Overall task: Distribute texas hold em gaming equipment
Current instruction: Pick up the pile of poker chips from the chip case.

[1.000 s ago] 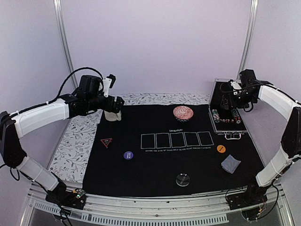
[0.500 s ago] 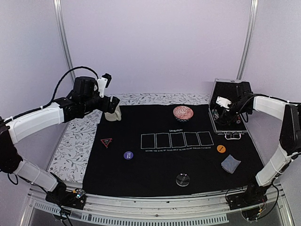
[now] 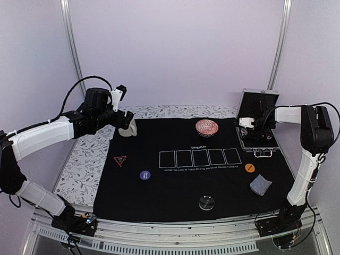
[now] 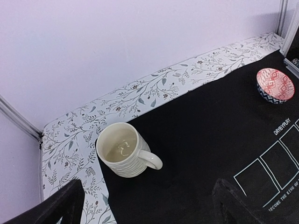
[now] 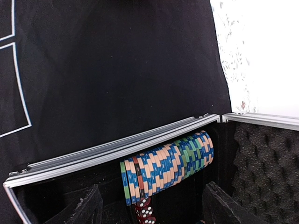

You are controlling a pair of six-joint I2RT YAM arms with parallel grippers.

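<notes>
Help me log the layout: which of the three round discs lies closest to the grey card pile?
The orange disc, just beyond the card pile at right; the clear disc sits near-centre and the purple disc far left.

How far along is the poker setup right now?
Looks done: the triangle, purple disc, orange disc, clear disc and some cards lie on the black mat. In hand: the right gripper, open, is down in the case at the chip row, gripping nothing yet; the left gripper hovers open near the mug. Left: the chips are not yet out, and the five card outlines are empty.
</notes>
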